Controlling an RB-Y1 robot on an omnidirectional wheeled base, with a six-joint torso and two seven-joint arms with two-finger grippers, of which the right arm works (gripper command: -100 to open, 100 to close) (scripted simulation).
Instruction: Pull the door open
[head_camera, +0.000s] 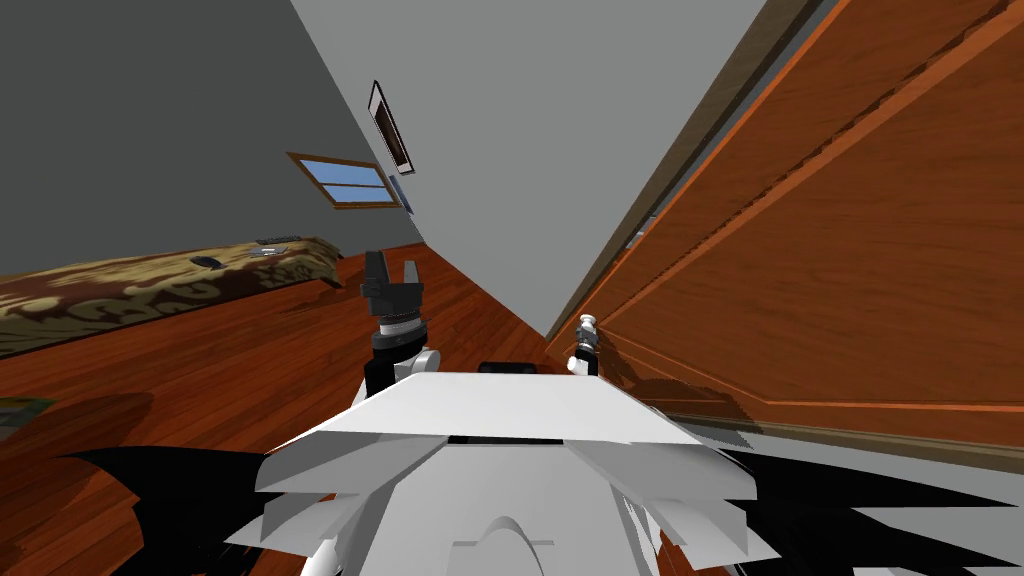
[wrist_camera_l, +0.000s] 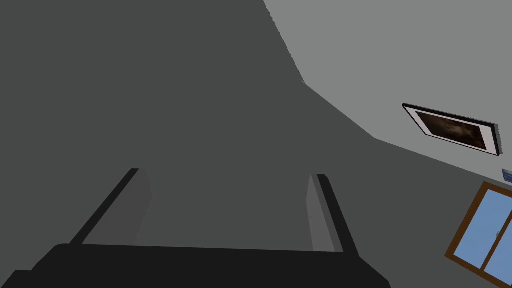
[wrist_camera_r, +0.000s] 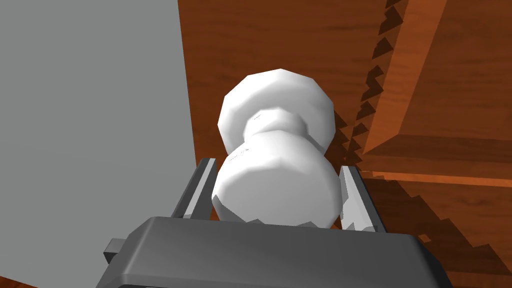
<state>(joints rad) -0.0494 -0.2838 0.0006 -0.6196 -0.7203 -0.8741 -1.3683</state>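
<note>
**Right gripper (wrist_camera_r: 278, 164) clamped on the white door knob (wrist_camera_r: 275, 145)**

The knob sits at the left edge of the orange-brown panelled door (head_camera: 850, 230), on the right of the scene, just beside the grey wall (head_camera: 520, 150). Both fingers (wrist_camera_r: 197, 187) press the knob's sides (on the rounded end nearest the gripper's body). The left gripper (head_camera: 391, 262) is raised further left, fingers apart. Far left, a bed (head_camera: 150, 285) with a brown patterned cover stands on the wooden floor (head_camera: 200, 370). A window (head_camera: 345, 180) and a framed picture (head_camera: 390, 128) hang beyond.
</note>
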